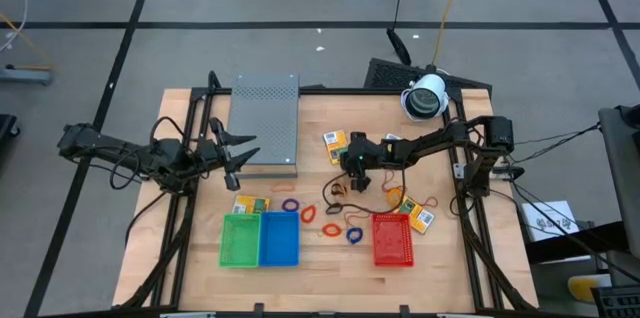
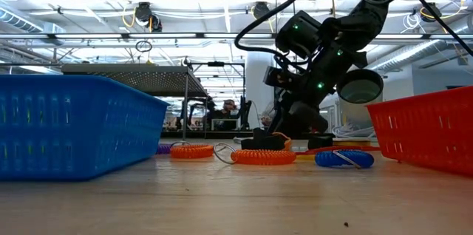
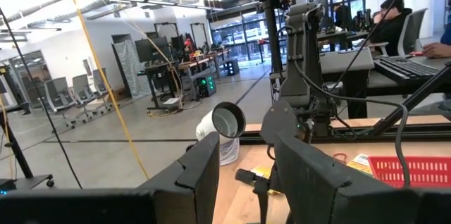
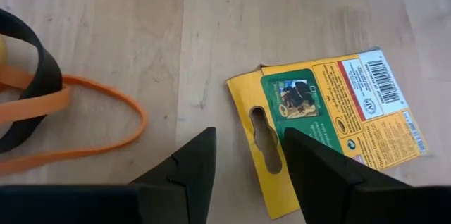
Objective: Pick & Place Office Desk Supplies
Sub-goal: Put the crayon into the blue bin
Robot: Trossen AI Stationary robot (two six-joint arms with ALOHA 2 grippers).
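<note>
Step in hand: approach for pick. Right gripper (image 4: 243,155) low over table centre, fingers spread, empty, straddling hanger-slot edge of yellow packet (image 4: 331,111); orange rubber band (image 4: 77,122) just beside.

Left gripper (image 1: 232,158) parked by grey perforated box (image 1: 265,123), fingers apart, empty.

Next move, judged: descend, pinch packet edge, carry to red basket (image 1: 393,239) at near right.

Two dark, jointed arms with black cables looped along their links; green indicator lights glow on the right arm; each wrist ends in two angular black fingers (image 4: 190,168).
</note>
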